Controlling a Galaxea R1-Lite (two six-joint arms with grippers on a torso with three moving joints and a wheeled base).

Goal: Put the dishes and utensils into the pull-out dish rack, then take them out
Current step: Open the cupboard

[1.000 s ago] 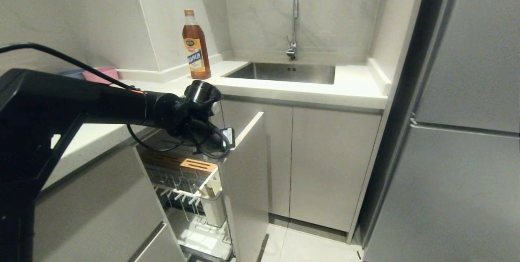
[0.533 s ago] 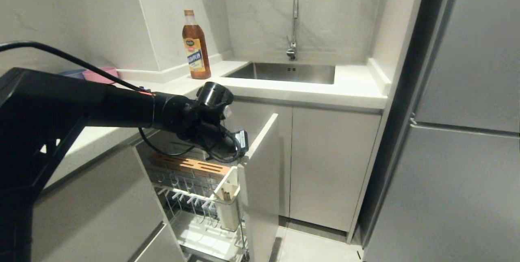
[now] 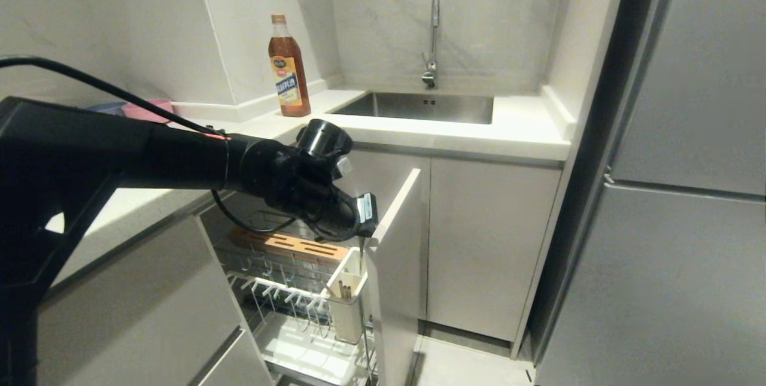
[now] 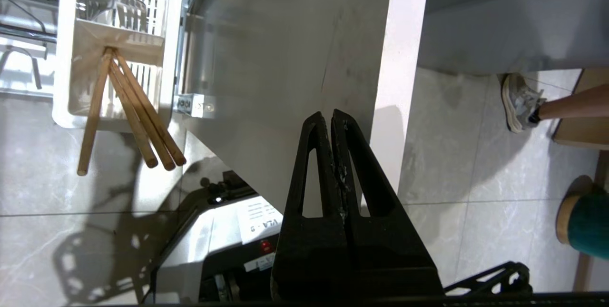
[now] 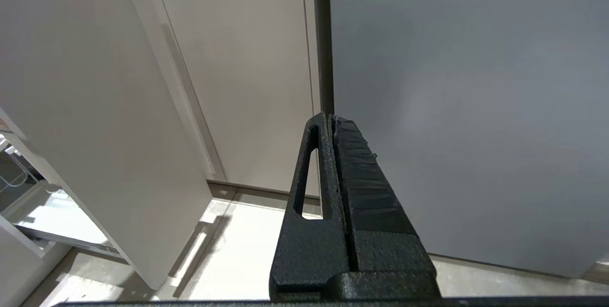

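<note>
- We are working with the left gripper, its fingers pressed together and holding nothing; in the wrist view the shut tips are lying over the inner face of the front panel
- In the head view that gripper is hanging just behind the panel's top edge, at the near end of the rack, which is standing drawn out of the cabinet
- The chopsticks are standing in the white cup, which is sitting in the rack's front corner right against the panel, just below the gripper and a little toward the rack's inside
- Their long axis is running nearly upright, tops leaning out of the cup, so we are judging that a reach for them would call for opening the fingers and coming down from above
- We are seeing no plate, bowl or spoon for certain; something steel is lying deeper in the cup, too unclear to name
- The left arm is plainly the nearer one; the right gripper, also shut and empty, is hanging parked low beside the cabinet doors
</note>
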